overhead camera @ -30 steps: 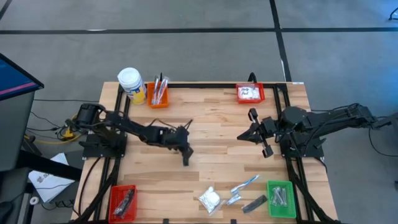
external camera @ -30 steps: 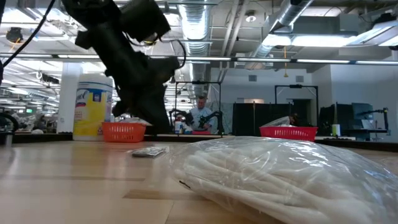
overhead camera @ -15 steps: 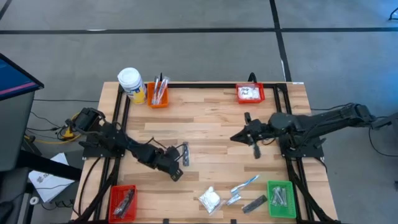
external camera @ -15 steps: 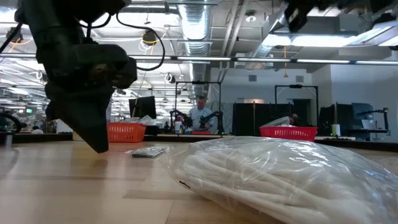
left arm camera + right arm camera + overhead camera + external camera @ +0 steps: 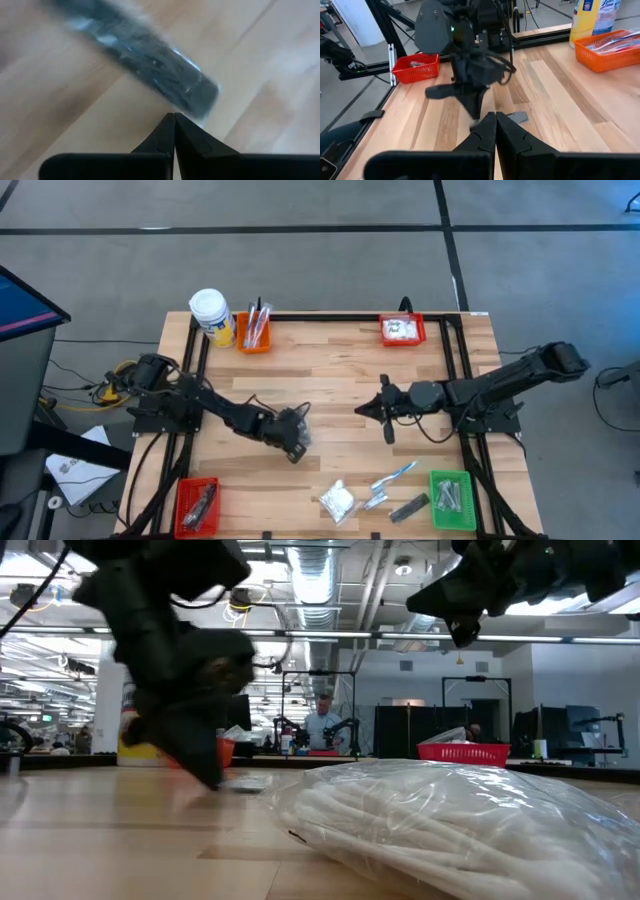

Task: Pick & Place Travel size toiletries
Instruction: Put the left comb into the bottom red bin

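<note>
A dark grey flat bar (image 5: 150, 60) lies flat on the table's middle (image 5: 303, 430). My left gripper (image 5: 174, 116) is shut and points steeply down, with its tips at the bar's long edge (image 5: 212, 780). My right gripper (image 5: 358, 410) is shut with nothing in it. It hangs above the table right of the bar (image 5: 462, 635) and points toward my left arm (image 5: 470, 75). Near the front edge lie a white puffy packet (image 5: 337, 500), two toothbrushes (image 5: 393, 478) and another dark bar (image 5: 408, 507). My left gripper comes from above, slanting, with its shut fingertips (image 5: 170, 125) right beside the dark bar's long edge (image 5: 185, 102). I cannot tell whether they touch it. The bar lies flat on the wood.
An orange bin (image 5: 253, 332) and a white-capped yellow jar (image 5: 211, 315) stand at the far left. A red bin (image 5: 402, 330) stands far right, another red bin (image 5: 198, 505) near left, and a green bin (image 5: 452, 500) near right. Bare wood lies between the arms.
My left gripper has come down and swung toward the near edge past the dark bar, then come back close to it. The bar has shifted slightly to the right. My right gripper has sunk and reached toward the table's left, turning as it went.
</note>
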`<state>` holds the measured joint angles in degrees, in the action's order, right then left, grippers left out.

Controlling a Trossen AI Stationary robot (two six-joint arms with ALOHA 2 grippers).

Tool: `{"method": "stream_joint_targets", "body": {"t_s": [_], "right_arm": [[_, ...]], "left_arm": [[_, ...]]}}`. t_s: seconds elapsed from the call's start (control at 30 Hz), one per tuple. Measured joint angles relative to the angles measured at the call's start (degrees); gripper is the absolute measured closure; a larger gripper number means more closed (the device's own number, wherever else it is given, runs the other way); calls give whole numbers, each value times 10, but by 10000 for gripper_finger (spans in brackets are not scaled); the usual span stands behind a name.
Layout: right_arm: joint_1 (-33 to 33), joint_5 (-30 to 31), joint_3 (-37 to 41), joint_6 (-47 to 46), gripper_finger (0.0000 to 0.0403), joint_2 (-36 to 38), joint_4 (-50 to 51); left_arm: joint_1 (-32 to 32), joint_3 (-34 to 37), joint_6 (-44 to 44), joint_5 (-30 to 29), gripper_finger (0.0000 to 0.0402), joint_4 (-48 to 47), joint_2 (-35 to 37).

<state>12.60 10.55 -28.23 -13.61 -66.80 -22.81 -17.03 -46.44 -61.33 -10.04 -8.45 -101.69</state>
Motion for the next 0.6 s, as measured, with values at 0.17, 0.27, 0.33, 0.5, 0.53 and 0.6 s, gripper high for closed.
{"method": "stream_joint_targets", "body": {"t_s": [0.17, 0.27, 0.33, 0.5, 0.53, 0.6], "right_arm": [[0, -2, 0, 0, 403, 0, 0], [0, -1, 0, 0, 403, 0, 2], [0, -2, 0, 0, 403, 0, 6], [0, -2, 0, 1, 403, 0, 31], [0, -2, 0, 3, 403, 0, 33], [0, -2, 0, 7, 403, 0, 33]], "left_arm": [[30, 3, 59, 19, 401, 129, -23], [51, -4, 94, 3, 401, 164, -27], [64, -14, 116, -34, 401, 166, -28], [74, -23, 146, -70, 401, 184, -26], [75, -23, 146, -69, 401, 190, -26], [76, -24, 150, -60, 401, 193, -26]]}}
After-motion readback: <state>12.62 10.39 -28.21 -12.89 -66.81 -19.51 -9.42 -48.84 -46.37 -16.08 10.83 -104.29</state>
